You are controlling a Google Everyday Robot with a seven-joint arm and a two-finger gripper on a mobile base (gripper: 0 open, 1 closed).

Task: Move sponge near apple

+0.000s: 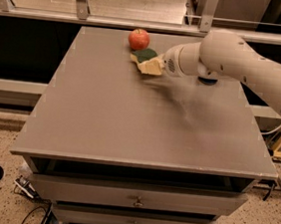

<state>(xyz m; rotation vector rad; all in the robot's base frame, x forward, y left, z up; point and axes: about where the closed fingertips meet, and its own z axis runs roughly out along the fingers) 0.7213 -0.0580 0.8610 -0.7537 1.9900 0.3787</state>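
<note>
Your robot's white arm (245, 70) reaches across the grey table (129, 123), its pincer (160, 66) letting go of the flat, wavy-edged sponge (147, 59) of dark green scrub over pale yellow foam. The sponge is tilted just beside the small round red-orange apple (138, 39), near the table's far edge. Expect the sponge to be light and soft: it will likely squash and flex under pressure, yet hardly slip. Take it across its narrow width, mid-thickness. Set it down gently, since a nudged apple would probably roll.

Gripper (157, 65) at sponge (147, 58) — sponge just beside apple (138, 39).
</note>
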